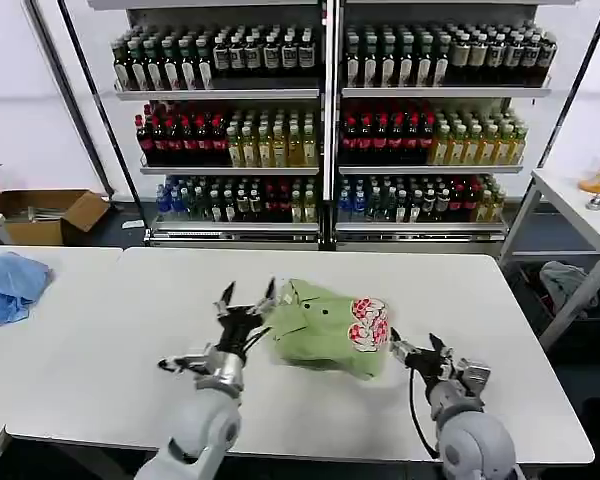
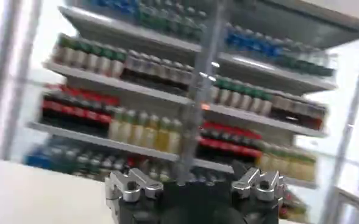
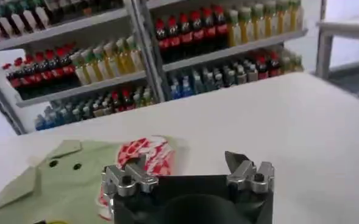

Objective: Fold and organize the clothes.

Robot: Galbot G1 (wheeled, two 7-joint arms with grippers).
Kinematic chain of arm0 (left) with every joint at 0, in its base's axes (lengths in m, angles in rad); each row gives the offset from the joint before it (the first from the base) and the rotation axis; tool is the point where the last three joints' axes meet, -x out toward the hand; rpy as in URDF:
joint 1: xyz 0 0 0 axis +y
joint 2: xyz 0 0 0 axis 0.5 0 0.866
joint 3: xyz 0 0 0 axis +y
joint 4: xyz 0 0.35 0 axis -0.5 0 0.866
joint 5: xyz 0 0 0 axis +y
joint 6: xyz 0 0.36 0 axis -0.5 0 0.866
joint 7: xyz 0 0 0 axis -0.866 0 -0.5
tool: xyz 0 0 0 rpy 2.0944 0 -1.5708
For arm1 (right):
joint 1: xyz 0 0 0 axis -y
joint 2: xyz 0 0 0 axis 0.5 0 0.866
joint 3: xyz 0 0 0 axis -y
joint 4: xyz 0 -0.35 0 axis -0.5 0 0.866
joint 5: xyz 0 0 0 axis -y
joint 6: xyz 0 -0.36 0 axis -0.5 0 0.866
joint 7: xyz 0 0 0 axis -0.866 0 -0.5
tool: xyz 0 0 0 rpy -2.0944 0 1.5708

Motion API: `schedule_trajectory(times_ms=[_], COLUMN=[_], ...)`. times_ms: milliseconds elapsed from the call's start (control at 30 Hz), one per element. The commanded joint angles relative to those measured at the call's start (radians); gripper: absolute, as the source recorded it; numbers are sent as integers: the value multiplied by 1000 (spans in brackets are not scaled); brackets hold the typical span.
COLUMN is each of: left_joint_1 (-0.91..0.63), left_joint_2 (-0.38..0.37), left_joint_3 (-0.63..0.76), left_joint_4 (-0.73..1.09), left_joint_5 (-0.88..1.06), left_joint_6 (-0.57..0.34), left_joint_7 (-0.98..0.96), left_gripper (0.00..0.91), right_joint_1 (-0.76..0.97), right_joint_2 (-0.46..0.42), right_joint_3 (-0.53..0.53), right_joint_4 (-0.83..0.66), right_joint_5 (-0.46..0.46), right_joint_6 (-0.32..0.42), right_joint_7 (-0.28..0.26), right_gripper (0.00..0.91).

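The clothes are one sage-green collared shirt [image 1: 325,328], lying folded into a compact bundle at the middle of the white table [image 1: 110,340]. Its red-and-white patch [image 1: 368,320] faces up at the right end. My left gripper [image 1: 248,292] stands open just left of the shirt's collar end, fingers pointing forward and apart. In the left wrist view the left gripper [image 2: 194,179] holds nothing and faces the shelves. My right gripper [image 1: 417,348] is open just right of the patch, apart from the fabric. The right wrist view has the right gripper [image 3: 188,167] empty, with the shirt [image 3: 57,179] beside one finger.
A crumpled light blue cloth [image 1: 10,283] lies at the table's far left. Drink shelves [image 1: 330,120] stand behind the table, with a cardboard box [image 1: 50,215] on the floor at left. A second table [image 1: 580,205] stands at right, grey cloth [image 1: 570,282] beneath it.
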Motion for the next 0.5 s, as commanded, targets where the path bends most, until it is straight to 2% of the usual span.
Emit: schedule_trajectory(times_ms=[33,100,133,167,200,233,267,333,500], left_joint_1=[281,293,300,302,306,309,311,317,333], left_joint_2=[51,42,38,37,35,33,33,32,32], left_joint_3=[-217,-215,-213,-212,-211,-210,-210,-209,-212], left_joint_4=[-171,-173,-175,-175,-176,-180,-182,-189,-205], left_joint_5=[33,37,42,43,45,48,48,49,48], left_joint_6=[-44,-47,-47,-47,-48,-48,-47,-47,-47], left_joint_7=[-5,-6,-6,-6,-6,-7,-7,-8,-8], left_gripper=[907,907,907,907,907,907,907,907,907], right_joint_1=[195,207,216,219,224,230,232,239,242], right_joint_2=[61,67,71,73,77,81,83,88,92], right_joint_3=[-139,-142,-145,-147,-148,-150,-150,-150,-144], right_joint_4=[-203,-220,-231,-237,-247,-255,-259,-271,-283], right_joint_5=[92,99,107,109,112,114,115,116,115], right_joint_6=[-18,-22,-25,-28,-28,-29,-29,-34,-33], right_joint_7=[75,81,87,90,98,103,105,125,135], right_gripper=[907,907,877,796,574,443,181,0,0])
